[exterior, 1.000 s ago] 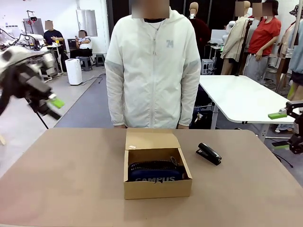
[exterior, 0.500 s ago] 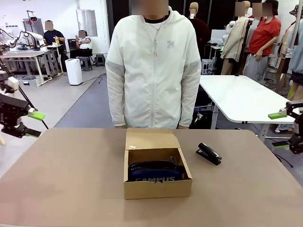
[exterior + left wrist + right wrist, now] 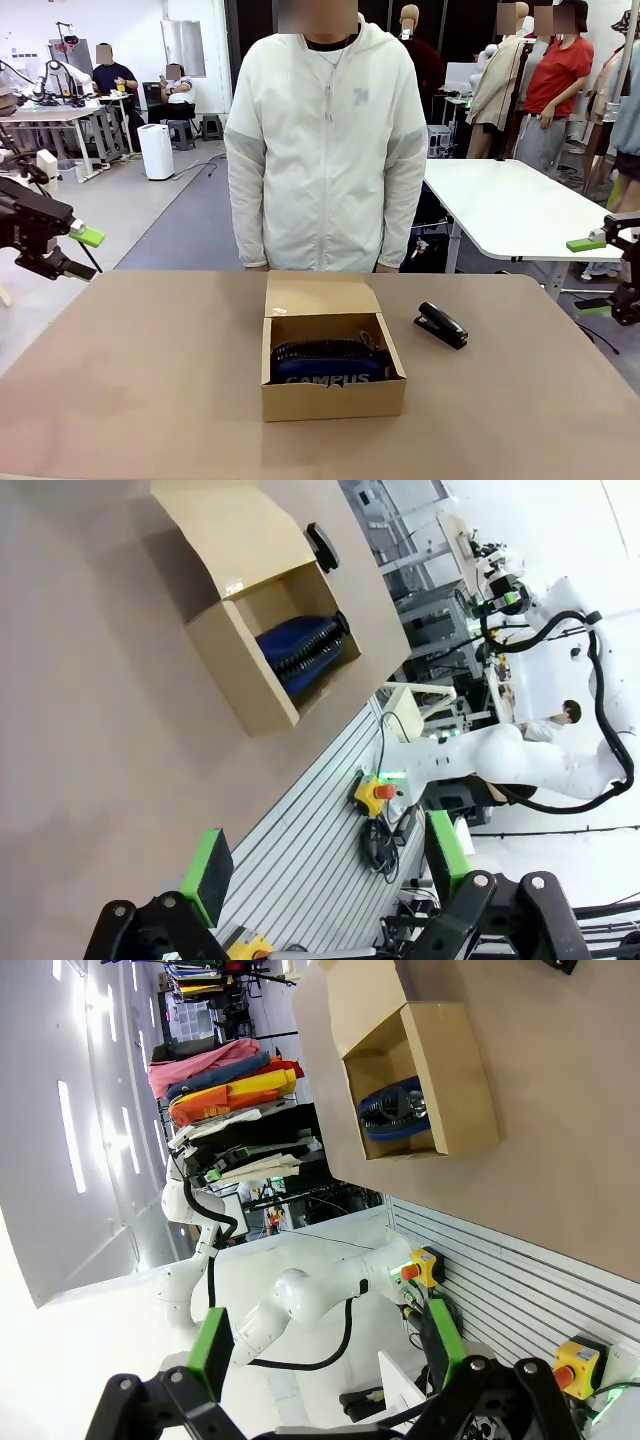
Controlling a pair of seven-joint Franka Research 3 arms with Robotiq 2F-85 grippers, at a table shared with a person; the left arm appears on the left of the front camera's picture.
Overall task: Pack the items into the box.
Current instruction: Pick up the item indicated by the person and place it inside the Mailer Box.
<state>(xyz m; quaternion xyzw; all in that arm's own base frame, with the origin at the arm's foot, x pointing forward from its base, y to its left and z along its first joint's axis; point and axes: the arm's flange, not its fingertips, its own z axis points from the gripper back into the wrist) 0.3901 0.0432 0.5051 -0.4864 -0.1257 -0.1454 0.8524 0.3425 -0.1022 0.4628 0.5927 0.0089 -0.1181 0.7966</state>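
The brown cardboard box [image 3: 333, 392] stands at the table's middle, its lid flap [image 3: 320, 296] folded back toward the person. Inside lies the navy "CAMPUS" pouch [image 3: 325, 363]. The small black stapler [image 3: 441, 325] rests on the table just right of the box. My left gripper [image 3: 82, 254] hovers open beyond the table's left edge, holding nothing. My right gripper [image 3: 590, 276] hangs open past the right edge, also holding nothing. The left wrist view has the box [image 3: 240, 675], pouch [image 3: 300, 648] and stapler [image 3: 322, 547] far from its open gripper [image 3: 326, 865]. In the right wrist view, box [image 3: 455, 1090] and pouch [image 3: 392, 1110] lie beyond the open gripper [image 3: 325, 1343].
A person in a white jacket [image 3: 325, 150] stands at the far edge behind the box, arms down at the sides. The brown tabletop [image 3: 140, 380] is bare to the left of the box and in front of it. A white table [image 3: 510, 210] stands behind on the right.
My left arm swung down and outward from the upper left and settled beside the table's left edge. Right arm, box, pouch and stapler stayed put.
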